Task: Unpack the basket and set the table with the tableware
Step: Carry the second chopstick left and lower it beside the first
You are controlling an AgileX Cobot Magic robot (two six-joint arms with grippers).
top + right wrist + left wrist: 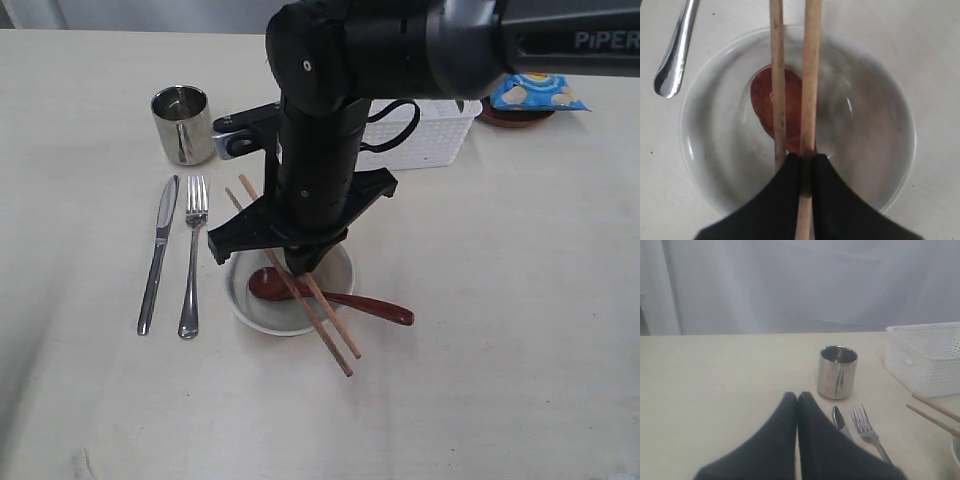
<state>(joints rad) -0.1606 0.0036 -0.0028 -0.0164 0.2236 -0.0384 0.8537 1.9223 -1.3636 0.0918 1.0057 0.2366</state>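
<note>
Right wrist view: right end effector [806,160] clenched on one chopstick; its long axis runs straight ahead across bowl [880,100], over spoon [762,97]. Left end effector [796,397] clenched empty, by cup [837,371].

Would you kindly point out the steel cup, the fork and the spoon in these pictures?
steel cup [182,128]: exterior view, on its side wall.
fork [192,262]: exterior view, midway along its handle.
spoon [266,285]: exterior view, on its head inside the bowl.
</note>
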